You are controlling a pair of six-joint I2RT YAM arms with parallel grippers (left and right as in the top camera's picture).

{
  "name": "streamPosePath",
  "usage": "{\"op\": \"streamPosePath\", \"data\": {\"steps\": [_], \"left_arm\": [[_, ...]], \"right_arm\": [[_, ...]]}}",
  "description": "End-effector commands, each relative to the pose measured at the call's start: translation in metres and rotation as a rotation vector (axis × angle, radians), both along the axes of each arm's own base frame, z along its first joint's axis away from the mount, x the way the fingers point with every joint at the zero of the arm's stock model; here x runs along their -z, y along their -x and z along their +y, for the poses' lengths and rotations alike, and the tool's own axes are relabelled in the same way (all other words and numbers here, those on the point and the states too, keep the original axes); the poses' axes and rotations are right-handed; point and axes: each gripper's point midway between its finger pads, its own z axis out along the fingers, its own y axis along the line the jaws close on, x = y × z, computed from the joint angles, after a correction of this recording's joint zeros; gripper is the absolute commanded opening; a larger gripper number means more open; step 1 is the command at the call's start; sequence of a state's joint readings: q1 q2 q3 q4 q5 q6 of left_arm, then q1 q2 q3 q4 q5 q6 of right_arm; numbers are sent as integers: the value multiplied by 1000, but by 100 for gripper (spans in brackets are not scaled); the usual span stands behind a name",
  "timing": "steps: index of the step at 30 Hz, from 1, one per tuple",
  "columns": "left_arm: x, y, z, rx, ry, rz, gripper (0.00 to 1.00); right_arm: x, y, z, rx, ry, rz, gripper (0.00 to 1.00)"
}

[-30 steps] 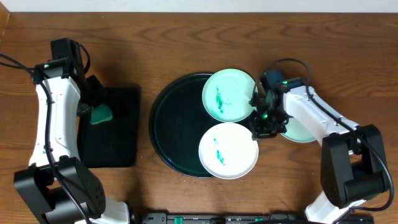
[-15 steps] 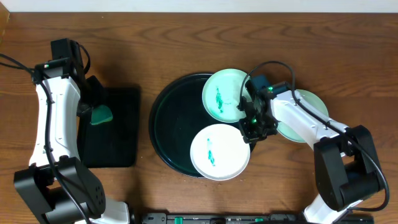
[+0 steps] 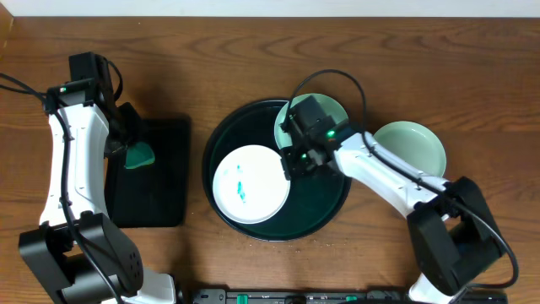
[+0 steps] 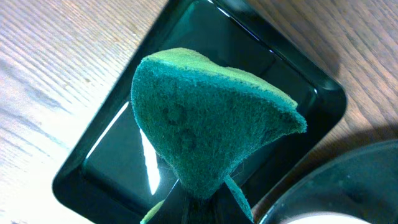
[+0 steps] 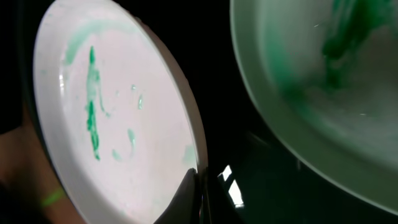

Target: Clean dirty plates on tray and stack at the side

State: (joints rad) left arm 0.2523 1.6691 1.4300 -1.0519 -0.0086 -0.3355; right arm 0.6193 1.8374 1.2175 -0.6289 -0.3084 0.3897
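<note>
plate slid across the tray toward the sponge side

the right gripper [image 3: 295, 160] sits at the right rim of the white plate [image 3: 250, 184]; in the wrist view a dark fingertip meets that rim, but i cannot tell whether the jaws pinch it or only push. over the last second this plate has travelled from the right of the tray [image 3: 325, 201] to its left-centre, teal smear up, probably so the other arm can reach it for wiping. the second smeared plate [image 3: 336, 110] lies at the tray's upper right, partly under the right arm. a clean mint plate [image 3: 410, 150] rests on the table [image 3: 253, 51], off to the right. the left gripper [image 4: 198, 200], clamped on a green sponge [image 4: 205, 124], hangs unmoved over the black rectangular tray [image 3: 160, 194]; the right arm lying across the tray may block its way in
</note>
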Motion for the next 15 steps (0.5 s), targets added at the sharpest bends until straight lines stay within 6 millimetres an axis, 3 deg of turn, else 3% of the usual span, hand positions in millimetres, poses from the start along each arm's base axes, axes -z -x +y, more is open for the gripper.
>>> {"op": "streamPosePath", "data": {"steps": [1,6,15], "left_arm": [[5,1,-10,47,22,16,7],[5,-4,-35,121,23,17,7],[6,-5,-108,302,124,25,7]], "right_arm": [[9,-7,0,100,39,15,1],[35,-3,-1,133,51,111,1],[50,-12,-4,153,86,163,1]]}}
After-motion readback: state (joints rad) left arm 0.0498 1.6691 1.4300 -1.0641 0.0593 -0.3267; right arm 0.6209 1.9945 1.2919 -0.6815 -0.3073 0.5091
